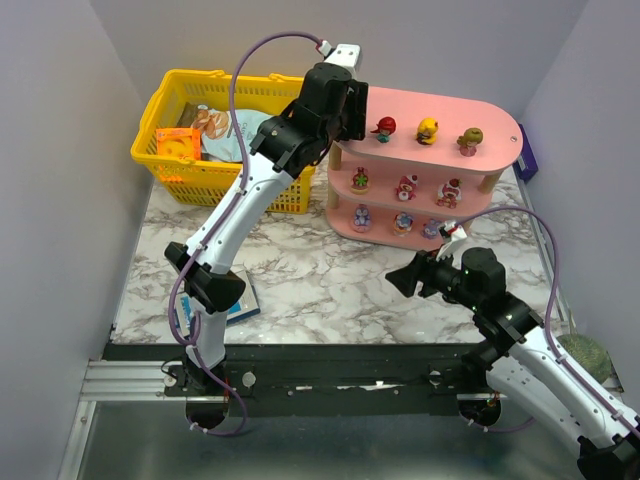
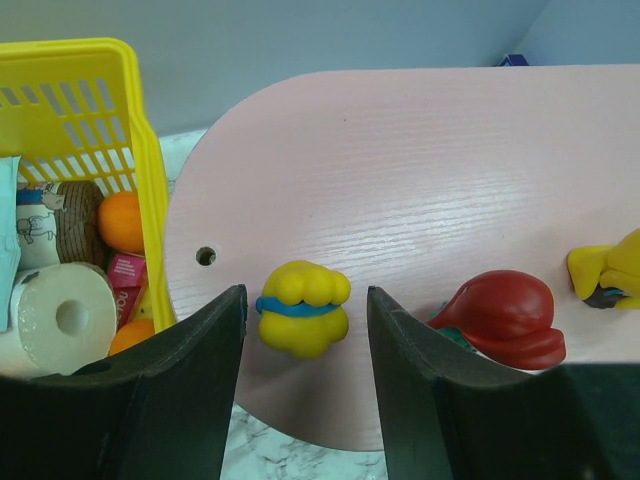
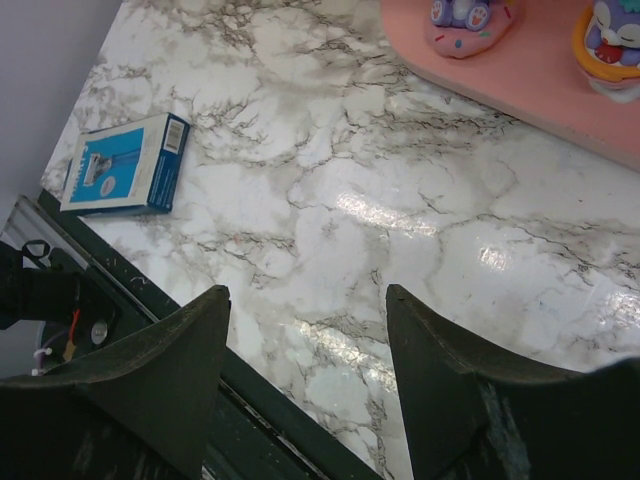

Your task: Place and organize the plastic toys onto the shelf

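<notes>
Left pincer (image 2: 305, 292) is over the rounded left end of the pink shelf (image 2: 420, 180), jaws spread either side of a yellow toy (image 2: 303, 322) with a blue band. The toy stands on the top tier, with a clear gap to each finger. Nothing is pinched! Beside it on that tier sit a red toy (image 2: 505, 318) and another yellow one (image 2: 610, 272). More toys line the middle tier (image 1: 406, 187) and the bottom tier (image 1: 403, 222). The yellow basket (image 1: 190, 100) sits just left of the shelf. Right pincer (image 3: 307, 292) hangs spread over the marble counter (image 3: 300, 200), gripping nothing, with a blue box (image 3: 127, 166) lying off to one side.
</notes>
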You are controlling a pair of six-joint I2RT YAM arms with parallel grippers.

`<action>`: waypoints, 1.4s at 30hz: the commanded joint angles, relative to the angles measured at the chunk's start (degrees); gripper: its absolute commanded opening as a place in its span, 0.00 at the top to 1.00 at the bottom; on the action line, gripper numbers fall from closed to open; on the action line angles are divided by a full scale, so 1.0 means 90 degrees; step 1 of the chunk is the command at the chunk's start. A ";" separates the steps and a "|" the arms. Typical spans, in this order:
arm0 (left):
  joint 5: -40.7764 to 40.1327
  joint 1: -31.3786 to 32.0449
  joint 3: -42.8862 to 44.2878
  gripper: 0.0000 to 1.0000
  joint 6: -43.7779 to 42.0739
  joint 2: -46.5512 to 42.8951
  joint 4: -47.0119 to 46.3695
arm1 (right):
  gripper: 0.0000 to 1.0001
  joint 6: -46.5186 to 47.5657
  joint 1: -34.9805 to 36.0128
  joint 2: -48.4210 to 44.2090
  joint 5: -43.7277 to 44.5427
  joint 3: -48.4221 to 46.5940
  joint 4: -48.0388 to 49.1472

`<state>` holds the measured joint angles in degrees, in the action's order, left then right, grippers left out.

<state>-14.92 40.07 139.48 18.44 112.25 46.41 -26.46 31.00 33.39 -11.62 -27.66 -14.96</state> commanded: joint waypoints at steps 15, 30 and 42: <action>-0.0081 0.0030 -0.0544 0.25 -0.0261 -0.0635 -0.0313 | 0.28 -0.0097 -0.0037 0.0021 0.0334 0.0007 0.0012; 0.0075 0.0166 -0.2730 0.04 -0.0164 -0.2529 -0.1162 | 0.27 -0.0185 -0.0037 -0.0194 0.0617 -0.0266 -0.0427; 0.0008 0.0215 -0.7953 0.01 0.0929 -0.6229 -0.1496 | 0.15 -0.0175 -0.0037 -0.0497 0.1252 -0.0413 -0.0935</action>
<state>-13.23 41.65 80.07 21.69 64.97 32.03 -28.10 31.00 29.17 -3.64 -29.39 -20.12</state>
